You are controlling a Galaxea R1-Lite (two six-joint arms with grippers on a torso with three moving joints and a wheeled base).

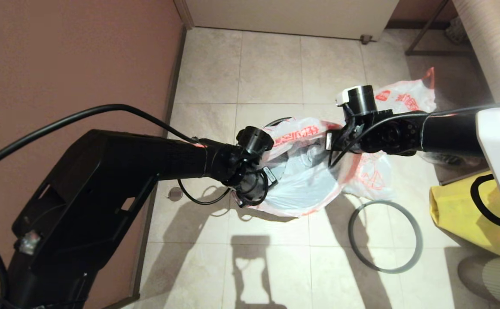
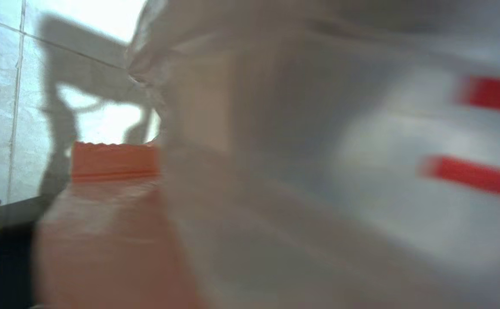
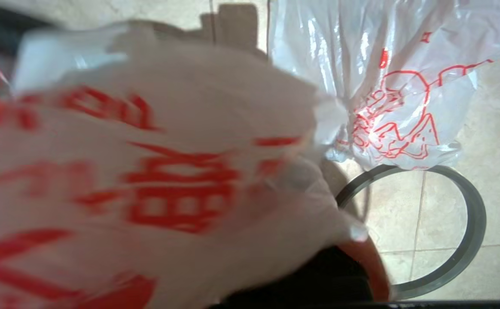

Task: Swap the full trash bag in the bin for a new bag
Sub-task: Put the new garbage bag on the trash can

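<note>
Both grippers clenched on the new bag [image 1: 301, 171], stretching its mouth over the bin [image 1: 281, 121]: left gripper [image 1: 254, 195] at bin's near-left edge, right gripper [image 1: 333, 143] opposite. Grey ring [image 1: 385, 236] lies beside the bin. Risk: thin plastic tearing or slipping, over-pulled.

The new bag [image 1: 301, 180], thin white plastic with red print, hung open over the black bin [image 1: 281, 121], which showed only as a dark sliver at its far edge. The full bag [image 1: 404, 99] lay on the tiles to the right. The grey ring [image 1: 385, 236] lay flat nearby.
</note>
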